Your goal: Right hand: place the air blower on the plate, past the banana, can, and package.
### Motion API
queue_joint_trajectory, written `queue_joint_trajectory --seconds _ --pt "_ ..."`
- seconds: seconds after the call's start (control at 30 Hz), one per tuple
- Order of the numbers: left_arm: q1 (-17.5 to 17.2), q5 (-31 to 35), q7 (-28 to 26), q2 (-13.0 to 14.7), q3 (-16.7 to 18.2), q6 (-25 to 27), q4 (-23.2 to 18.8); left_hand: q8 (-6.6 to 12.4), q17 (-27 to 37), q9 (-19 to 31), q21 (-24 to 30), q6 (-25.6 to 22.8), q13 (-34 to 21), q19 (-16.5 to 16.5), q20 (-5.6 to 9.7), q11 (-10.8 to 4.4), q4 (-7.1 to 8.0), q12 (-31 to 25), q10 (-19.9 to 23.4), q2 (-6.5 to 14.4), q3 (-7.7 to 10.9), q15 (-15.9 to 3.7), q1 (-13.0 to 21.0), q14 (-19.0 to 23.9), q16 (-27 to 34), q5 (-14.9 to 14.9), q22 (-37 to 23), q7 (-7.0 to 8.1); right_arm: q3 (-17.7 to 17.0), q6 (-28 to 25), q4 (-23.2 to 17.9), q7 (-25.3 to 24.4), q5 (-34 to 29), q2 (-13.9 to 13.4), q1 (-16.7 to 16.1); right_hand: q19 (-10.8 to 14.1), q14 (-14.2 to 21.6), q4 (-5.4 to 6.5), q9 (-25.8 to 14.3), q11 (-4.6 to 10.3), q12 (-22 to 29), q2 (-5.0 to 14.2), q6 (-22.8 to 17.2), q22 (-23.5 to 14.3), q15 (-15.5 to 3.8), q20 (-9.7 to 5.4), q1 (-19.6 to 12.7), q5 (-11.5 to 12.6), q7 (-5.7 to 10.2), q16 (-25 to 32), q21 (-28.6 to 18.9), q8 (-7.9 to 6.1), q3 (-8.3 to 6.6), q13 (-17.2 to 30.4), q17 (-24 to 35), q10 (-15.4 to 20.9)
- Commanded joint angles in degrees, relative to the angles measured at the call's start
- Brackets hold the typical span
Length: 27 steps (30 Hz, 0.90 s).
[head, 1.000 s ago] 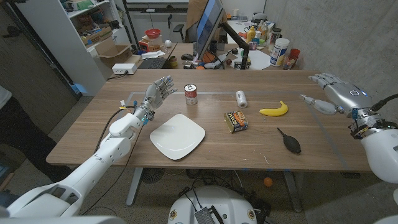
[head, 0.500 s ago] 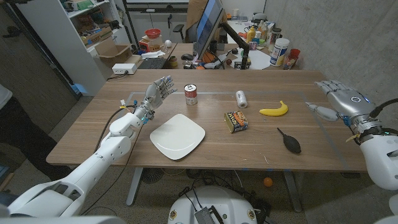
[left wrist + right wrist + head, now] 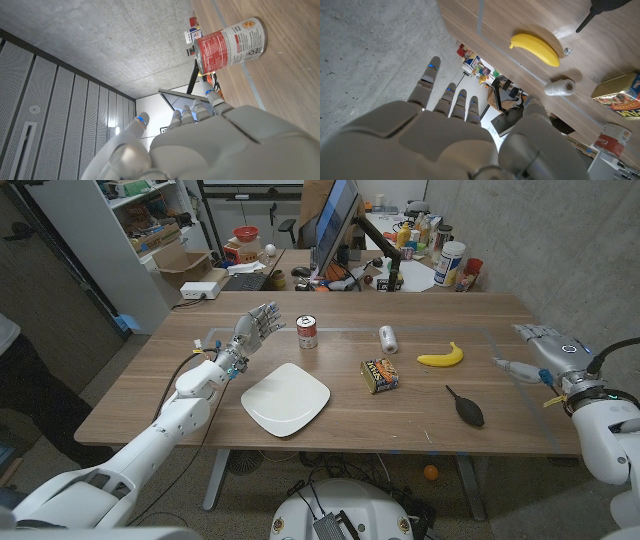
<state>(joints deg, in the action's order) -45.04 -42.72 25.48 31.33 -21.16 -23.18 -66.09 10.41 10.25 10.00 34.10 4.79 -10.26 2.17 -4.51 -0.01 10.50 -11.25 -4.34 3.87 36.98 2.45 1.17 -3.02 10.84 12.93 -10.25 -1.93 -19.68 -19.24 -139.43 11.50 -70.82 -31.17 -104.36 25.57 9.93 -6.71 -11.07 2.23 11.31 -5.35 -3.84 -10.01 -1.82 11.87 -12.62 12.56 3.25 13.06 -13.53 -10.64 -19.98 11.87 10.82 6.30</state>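
Blower (image 3: 466,408) lies near the empty right robot hand (image 3: 540,350), apart.

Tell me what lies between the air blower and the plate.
In the head view, the yellow package lies between the air blower and the plate; otherwise bare wood.

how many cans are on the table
1 for sure: a red and white can stands beyond the plate, near the left hand. The yellow package may be a tin too.
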Motion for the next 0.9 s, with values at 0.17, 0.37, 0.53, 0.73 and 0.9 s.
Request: queue_joint_trajectory --seconds 0.17,0.37,0.53,0.73,0.9 --pt "0.72 0.24 1.05 0.0 -0.37 0.3 0.68 0.18 0.21 0.15 -0.09 -0.05 -0.34 -0.67 -0.19 -0.2 0.01 -0.34 0.33 6.19 0.23 0.15 -0.17 0.16 0.22 0.3 -0.15 -0.14 4.96 -6.64 0.44 8.58 -5.11 -1.76 1.52 4.93 3.37 0.18 -0.18 0.05 0.44 -1.15 0.62 -0.22 -0.52 -0.16 0.54 1.13 0.09 0.96 -1.31 -0.53 1.12 0.24 0.31 0.52" --pt "1.13 0.51 1.03 -0.16 -0.65 0.55 0.84 0.16 0.21 0.16 -0.15 -0.01 -0.35 -0.72 -0.2 0.08 0.01 -0.35 0.39 6.21 0.24 0.14 -0.17 0.17 0.21 0.3 -0.16 -0.2 7.45 -8.56 1.96 10.56 -6.55 -3.11 3.03 5.8 3.81 0.46 -0.21 0.15 0.46 -1.96 0.1 -0.15 -0.57 0.25 1.37 1.37 0.11 1.04 -1.27 -0.81 1.98 0.27 0.48 0.57" --pt "1.28 0.66 0.85 -0.22 -0.75 0.66 0.71 0.14 0.21 0.16 -0.19 0.04 -0.35 -0.75 -0.22 0.02 0.01 -0.33 0.35 6.22 0.25 0.15 -0.17 0.17 0.2 0.31 -0.16 -0.19 9.37 -10.14 3.36 12.57 -7.6 -4.65 4.5 5.97 3.86 0.77 -0.26 0.17 0.56 -2.78 -1.1 -0.08 -0.45 0.41 2.31 1.66 0.23 0.98 -0.93 -1.31 2.93 0.31 0.64 0.79" --pt "1.28 0.76 0.65 -0.12 -0.82 0.89 0.47 0.13 0.21 0.16 -0.24 0.06 -0.35 -0.79 -0.2 0.1 0.01 -0.32 0.32 6.23 0.26 0.22 -0.16 0.21 0.2 0.31 -0.16 -0.22 11.56 -11.98 4.85 14.9 -8.45 -6.57 6.12 6.04 3.77 1.11 -0.31 0.19 0.65 -3.33 -2.36 -0.04 -0.3 0.42 3.22 2.0 0.66 0.88 -0.57 -1.74 3.8 0.35 0.78 1.02" --pt "1.36 0.91 0.47 -0.07 -0.87 1.01 0.52 0.13 0.21 0.16 -0.27 0.06 -0.36 -0.82 -0.22 0.17 0.02 -0.32 0.34 6.23 0.26 0.24 -0.16 0.21 0.2 0.31 -0.17 -0.25 12.99 -13.24 5.9 16.1 -8.13 -8.04 6.99 6.63 3.77 1.37 -0.33 -0.1 0.73 -3.54 -2.53 -0.04 -0.19 0.29 3.83 2.29 0.81 0.83 -0.54 -1.73 4.39 0.38 0.86 1.25"
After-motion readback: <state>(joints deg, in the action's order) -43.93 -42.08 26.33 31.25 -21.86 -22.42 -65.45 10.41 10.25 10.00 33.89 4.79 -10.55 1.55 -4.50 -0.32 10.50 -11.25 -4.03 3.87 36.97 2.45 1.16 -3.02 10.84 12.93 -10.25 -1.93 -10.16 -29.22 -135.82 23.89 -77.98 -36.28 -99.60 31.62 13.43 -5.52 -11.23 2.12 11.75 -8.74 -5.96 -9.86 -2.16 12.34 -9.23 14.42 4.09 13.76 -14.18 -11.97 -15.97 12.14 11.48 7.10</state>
